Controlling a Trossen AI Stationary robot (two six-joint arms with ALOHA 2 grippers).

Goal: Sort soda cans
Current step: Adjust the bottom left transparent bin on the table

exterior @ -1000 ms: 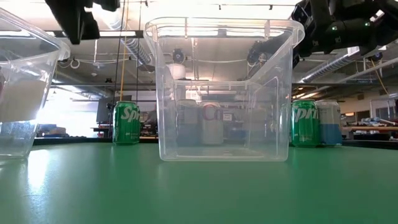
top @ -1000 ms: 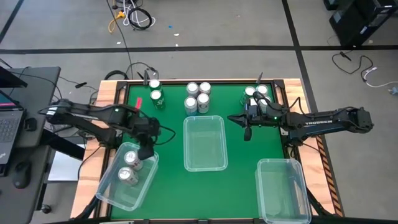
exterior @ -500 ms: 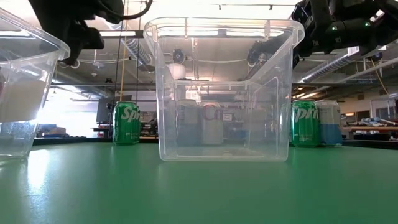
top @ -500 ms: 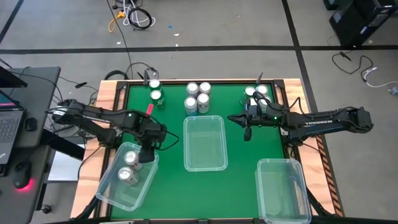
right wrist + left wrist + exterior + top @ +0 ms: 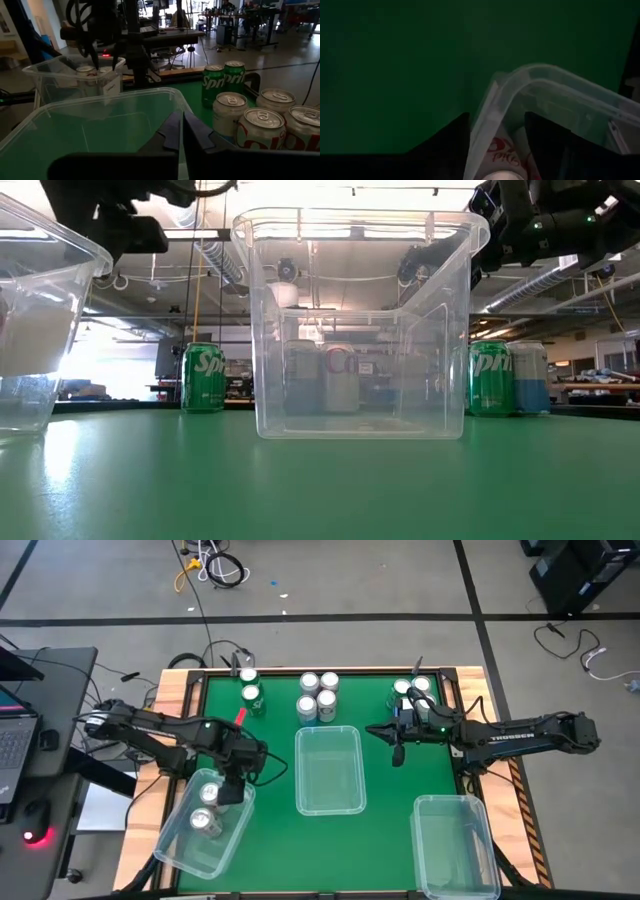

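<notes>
Since a second ago the left gripper has opened above the clear plastic left bin at eight o'clock, empty over its two silver-topped soda cans, while the shut, empty right gripper waits and about ten cans remain at twelve o'clock.

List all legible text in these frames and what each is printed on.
"TROSSEN": right arm.
"Spri": green can behind the middle bin.
"Spri": green can, right wrist view.
"Co": silver-white can, partly cut off.
Red lettering on the can in the left bin: unreadable.
</notes>
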